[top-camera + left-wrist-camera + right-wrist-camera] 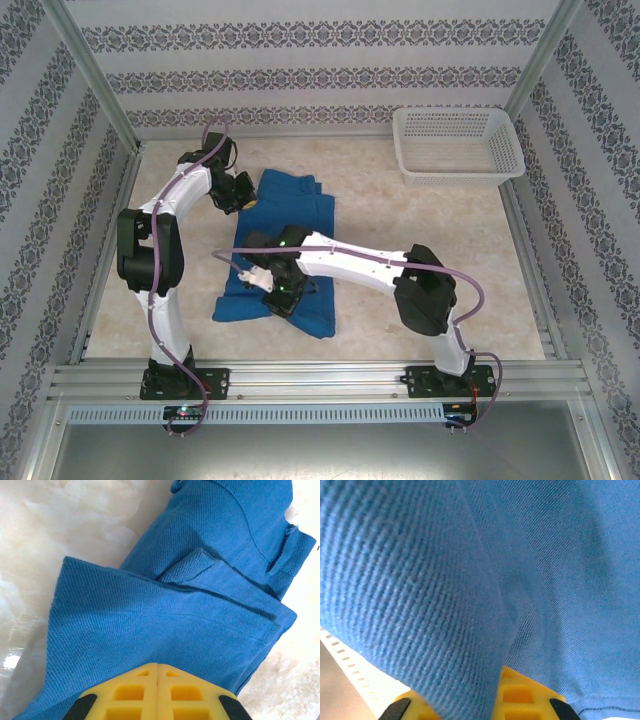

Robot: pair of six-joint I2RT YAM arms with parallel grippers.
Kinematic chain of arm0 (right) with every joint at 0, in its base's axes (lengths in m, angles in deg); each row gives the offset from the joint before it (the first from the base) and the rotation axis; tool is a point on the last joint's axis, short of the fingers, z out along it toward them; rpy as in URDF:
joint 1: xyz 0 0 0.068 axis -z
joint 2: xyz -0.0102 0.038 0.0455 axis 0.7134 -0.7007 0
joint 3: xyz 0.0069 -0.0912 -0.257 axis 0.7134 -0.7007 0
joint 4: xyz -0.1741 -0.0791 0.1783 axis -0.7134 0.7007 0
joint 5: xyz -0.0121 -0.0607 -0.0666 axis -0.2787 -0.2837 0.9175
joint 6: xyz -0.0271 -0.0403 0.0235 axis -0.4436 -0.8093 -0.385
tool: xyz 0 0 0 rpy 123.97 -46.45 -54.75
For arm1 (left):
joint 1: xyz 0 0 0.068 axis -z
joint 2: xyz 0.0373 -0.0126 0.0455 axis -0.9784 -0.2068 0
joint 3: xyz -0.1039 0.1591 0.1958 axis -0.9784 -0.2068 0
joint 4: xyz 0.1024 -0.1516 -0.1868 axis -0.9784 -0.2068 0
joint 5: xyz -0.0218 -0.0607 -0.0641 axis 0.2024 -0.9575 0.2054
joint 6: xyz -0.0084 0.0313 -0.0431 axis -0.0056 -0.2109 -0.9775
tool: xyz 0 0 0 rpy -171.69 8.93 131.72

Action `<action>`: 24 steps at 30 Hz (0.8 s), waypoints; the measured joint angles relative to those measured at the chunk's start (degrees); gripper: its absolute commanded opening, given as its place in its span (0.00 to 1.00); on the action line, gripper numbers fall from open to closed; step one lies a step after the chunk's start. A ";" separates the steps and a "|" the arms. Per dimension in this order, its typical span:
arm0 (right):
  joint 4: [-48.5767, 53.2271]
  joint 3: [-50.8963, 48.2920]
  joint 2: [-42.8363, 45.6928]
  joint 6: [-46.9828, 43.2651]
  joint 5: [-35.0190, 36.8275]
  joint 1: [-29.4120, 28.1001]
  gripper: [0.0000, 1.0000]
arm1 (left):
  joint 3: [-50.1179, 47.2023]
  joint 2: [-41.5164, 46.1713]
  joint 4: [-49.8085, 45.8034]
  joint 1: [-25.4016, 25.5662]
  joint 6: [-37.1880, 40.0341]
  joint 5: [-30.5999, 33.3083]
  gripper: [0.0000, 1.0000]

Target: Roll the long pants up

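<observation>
The long pants (pixel 298 208) lie folded on the marble tabletop as a royal-blue slab running from close to the far edge toward the near edge. My left gripper (pixel 243 194) is at the pants' far left edge. In the left wrist view its yellow fingers (pixel 130 690) are pressed together, shut, with nothing visible between them, over the blue cloth (pixel 165 625). My right gripper (pixel 268 278) is on the pants' near left part. In the right wrist view a raised fold of the cloth (pixel 420 605) runs down between its yellow fingers (pixel 530 695), which are shut on it.
A white plastic mesh basket (pixel 460 178) stands at the far right corner. Patterned walls and aluminium rails (pixel 320 375) enclose the table. Bare tabletop (pixel 440 215) lies right of the pants and between them and the basket.
</observation>
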 measured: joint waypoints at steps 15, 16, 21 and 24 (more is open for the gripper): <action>3.76 7.34 -9.07 -4.74 -12.07 6.38 0.00 | 0.00 0.00 -0.02 -1.11 0.02 -0.02 0.00; 4.15 7.89 -9.49 -4.92 -12.81 7.13 0.00 | 0.00 0.00 -0.02 -1.14 0.02 -0.04 0.00; 6.56 13.53 -14.03 -6.08 -19.02 11.89 0.06 | 0.00 -0.15 -0.02 -1.14 0.00 -0.46 0.00; 7.39 16.74 -17.44 -6.49 -22.47 13.94 0.22 | 0.00 -0.22 -0.02 -1.14 0.00 -0.70 0.00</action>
